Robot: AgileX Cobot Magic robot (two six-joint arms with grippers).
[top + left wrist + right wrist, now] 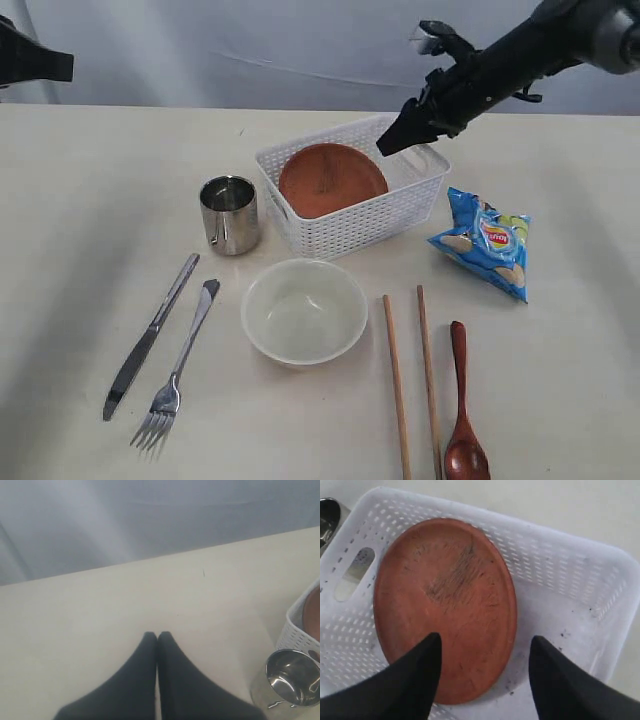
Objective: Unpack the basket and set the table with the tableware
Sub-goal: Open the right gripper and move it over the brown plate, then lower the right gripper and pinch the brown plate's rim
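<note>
Only the exterior view shows the pale table (80,200) laid around the basket (345,232): shiny steel cup (230,213), knife (152,335) and fork (188,345), smooth cream bowl (305,310), two wooden chopsticks (396,380), dark spoon (463,400), and crinkly blue chips bag (485,243). The right wrist view shows closest the scratched, round reddish-brown plate (445,605) lying in the white lattice-walled basket, with the right gripper (486,637) above it, jaws spread and empty. The left wrist view shows the left gripper (157,634) clenched on nothing over bare table, near the cup.
</note>
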